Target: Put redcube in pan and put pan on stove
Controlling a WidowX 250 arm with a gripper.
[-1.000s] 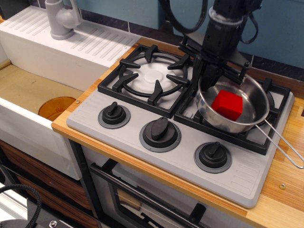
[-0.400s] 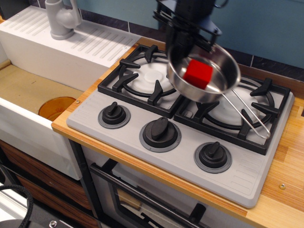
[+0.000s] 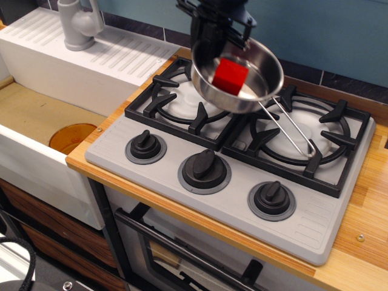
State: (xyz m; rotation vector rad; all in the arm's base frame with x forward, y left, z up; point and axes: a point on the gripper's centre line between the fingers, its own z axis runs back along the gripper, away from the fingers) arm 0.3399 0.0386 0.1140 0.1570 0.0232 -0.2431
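Looking down at the stove [image 3: 182,159], we see the gripper [image 3: 213,43] clamped on the far rim of the pan [image 3: 262,82], at about 10 o'clock on the bowl. It holds the pan in the air, tilted, over the gap between the two burners and more over the left one. The cube [image 3: 230,76] sits inside the pan, towards its 9 o'clock side, resting on the steel floor. The pan's wire handle [image 3: 290,129] slopes down to 4 o'clock, its loop end reaching over the right grate [image 3: 330,136]; we cannot tell if it touches. The left grate [image 3: 173,100] lies partly under the pan, its white disc showing at 8 o'clock from the bowl. Three knobs [image 3: 205,171] run along the stove's front edge. At 9 o'clock from the stove is the white sink [image 3: 36,79] with its grey tap [image 3: 77,24]. The wooden bench [image 3: 364,230] frames the stove at 3 o'clock.
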